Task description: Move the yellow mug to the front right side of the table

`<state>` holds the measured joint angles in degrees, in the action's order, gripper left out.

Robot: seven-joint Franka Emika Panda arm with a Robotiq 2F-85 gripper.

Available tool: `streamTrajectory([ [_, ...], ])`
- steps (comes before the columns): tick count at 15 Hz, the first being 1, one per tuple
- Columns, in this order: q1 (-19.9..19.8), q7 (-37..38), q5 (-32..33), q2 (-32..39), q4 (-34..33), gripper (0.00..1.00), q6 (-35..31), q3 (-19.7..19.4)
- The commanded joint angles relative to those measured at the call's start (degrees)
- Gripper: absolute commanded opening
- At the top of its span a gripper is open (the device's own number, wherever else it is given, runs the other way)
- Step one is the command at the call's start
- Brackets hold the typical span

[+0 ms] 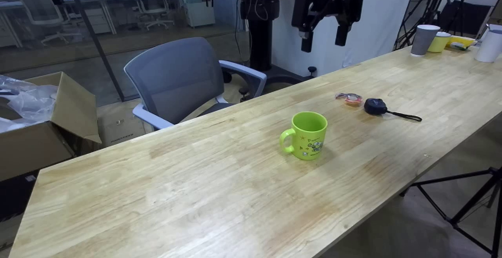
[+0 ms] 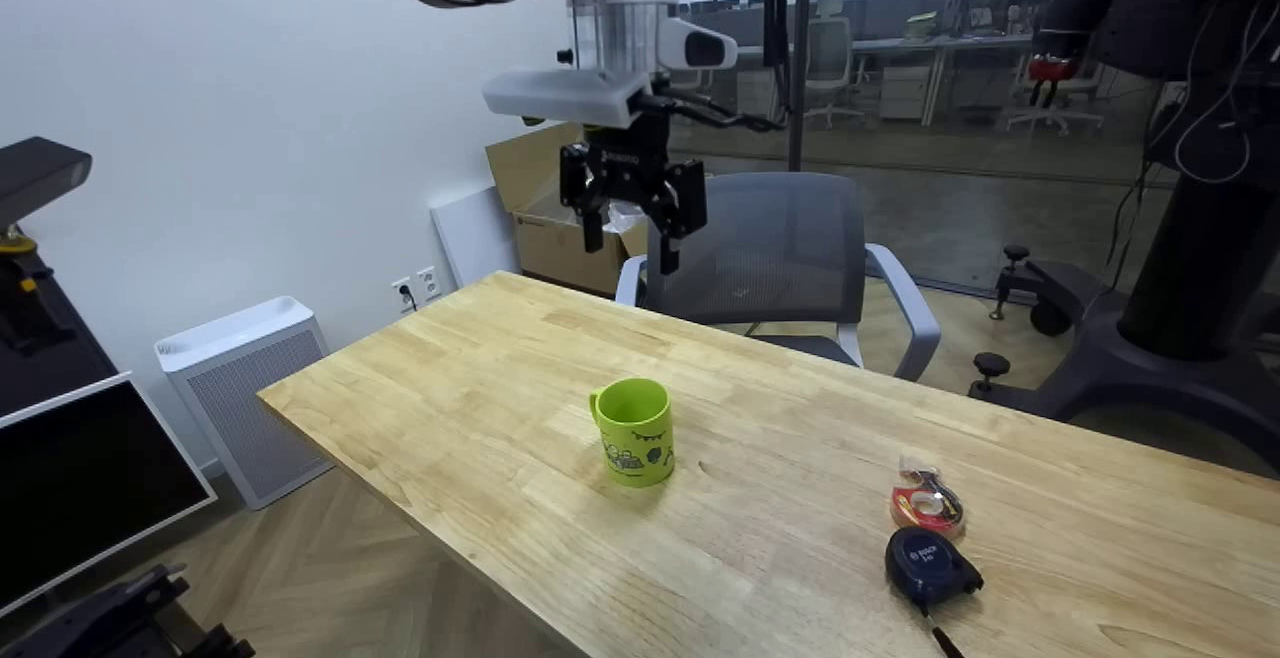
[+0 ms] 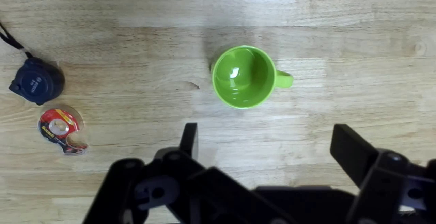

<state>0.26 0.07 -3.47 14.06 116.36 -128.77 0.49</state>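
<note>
The yellow mug (image 1: 311,142) stood upright on the table (image 1: 176,195), apart from the tape measure (image 1: 375,106). Above, the gripper (image 2: 631,248) hung with its 2 jaws wide apart, holding nothing; grasping, carrying and setting down all seemed left to do.

The table (image 1: 188,187) has a light wood top with a plank pattern; in an exterior view it runs from near left to far right. On it the yellow mug (image 1: 309,138) stands upright, its handle (image 1: 282,139) to the left. Farther right lie a tape dispenser (image 1: 353,99) and, just beside it, a dark blue tape measure (image 1: 375,106) with a black strap (image 1: 406,115). At the far right stand a grey cup (image 1: 424,40), a yellow cup (image 1: 439,42) and a white cup (image 1: 488,47); a bright yellow object (image 1: 462,41), unclear in kind, is between the last two.
</note>
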Motion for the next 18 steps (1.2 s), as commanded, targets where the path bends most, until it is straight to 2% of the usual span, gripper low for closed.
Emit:
streamTrajectory([
  [1, -0.23, 1.73, 0.02, 2.15, -1.67, 1.00, 1.07, -0.54],
  [9, -0.15, 3.42, 0.69, 6.02, -1.13, 1.00, 0.61, -1.59],
  [10, -0.32, 2.74, 0.26, 5.78, -1.10, 1.00, 1.94, -1.38],
  [11, -0.53, 1.06, 0.15, 5.65, -0.08, 1.00, 0.20, -1.13],
  [18, -0.55, 1.07, 0.14, 5.90, -0.09, 1.00, 0.50, -1.16],
])
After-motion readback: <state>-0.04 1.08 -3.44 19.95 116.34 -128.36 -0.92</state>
